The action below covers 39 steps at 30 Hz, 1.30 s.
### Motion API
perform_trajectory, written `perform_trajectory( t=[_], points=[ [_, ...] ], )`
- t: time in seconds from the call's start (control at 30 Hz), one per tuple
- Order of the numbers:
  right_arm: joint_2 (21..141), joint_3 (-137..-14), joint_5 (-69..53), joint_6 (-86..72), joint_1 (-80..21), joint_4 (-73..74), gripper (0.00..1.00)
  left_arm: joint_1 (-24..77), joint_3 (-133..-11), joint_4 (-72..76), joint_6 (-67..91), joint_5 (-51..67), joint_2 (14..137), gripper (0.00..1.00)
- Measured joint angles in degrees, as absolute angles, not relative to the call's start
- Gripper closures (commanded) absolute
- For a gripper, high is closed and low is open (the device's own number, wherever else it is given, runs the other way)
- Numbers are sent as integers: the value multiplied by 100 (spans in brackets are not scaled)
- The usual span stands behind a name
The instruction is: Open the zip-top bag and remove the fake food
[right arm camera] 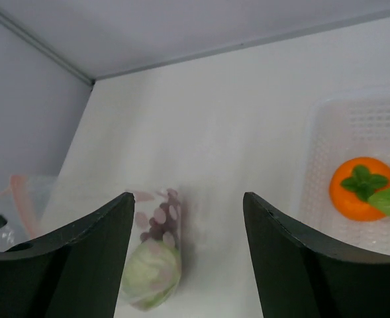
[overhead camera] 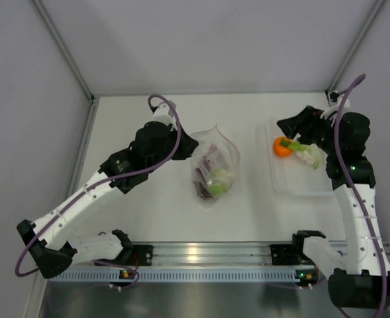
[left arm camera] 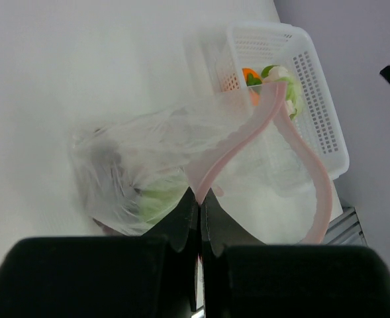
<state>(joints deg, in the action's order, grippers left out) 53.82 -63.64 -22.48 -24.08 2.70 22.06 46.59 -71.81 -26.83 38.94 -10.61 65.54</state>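
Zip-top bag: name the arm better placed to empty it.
Probably right: the right tool is open and empty near the tray, while the left tool is shut on the bag at its pink strip.

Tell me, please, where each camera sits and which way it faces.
Top external: above and behind the arms, looking down; both arms show, plus the small clear crinkly zip-top bag and rigid clear rectangular tray.
Left wrist: on the left arm, facing the tray; the shut left gripper pinches the bag's pink zip strip.
Right wrist: on the right arm, facing the bag; the open right gripper frames it.
Shared: both wrist views show the orange toy fruit in the tray.
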Motion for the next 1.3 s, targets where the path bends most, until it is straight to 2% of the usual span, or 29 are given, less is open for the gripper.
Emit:
perform_trajectory(
  t=[0.17, 0.3, 0.43, 0.5, 0.67, 0.87, 1.13, 1.3],
  points=[
    [4821, -5588, -3326, -2912, 224, 2147, 36, 4657, -7338, -2709, 3933, -1127, 6796, 100],
    [4289, -5398, -3824, -3288, 113, 2097, 42, 4657, -7341, -2674, 4143, -1144, 7089, 100],
    [4047, -5398, -4230, -3667, -349, 1743, 45, 4668, -7271, -2497, 4392, -1120, 7334, 100],
    [4062, -5398, -4171, -3717, -755, 1653, 51, 4698, -7220, -2401, 4506, -1109, 7408, 100],
    [4364, -5398, -3542, -3629, -2106, 1702, 59, 4901, -7183, -2156, 4727, -1055, 7533, 100],
    [4823, -5398, -2115, -3531, -3081, 1756, 68, 5162, -7183, -1824, 4950, -779, 7660, 100],
    [5680, -5216, -381, -3527, -4060, 1765, 68, 5227, -7098, -1575, 5253, -561, 7529, 100],
    [5927, -5216, 554, -3358, -4670, 2038, 59, 5177, -7105, -1579, 5253, -572, 7220, 100]
  ],
)
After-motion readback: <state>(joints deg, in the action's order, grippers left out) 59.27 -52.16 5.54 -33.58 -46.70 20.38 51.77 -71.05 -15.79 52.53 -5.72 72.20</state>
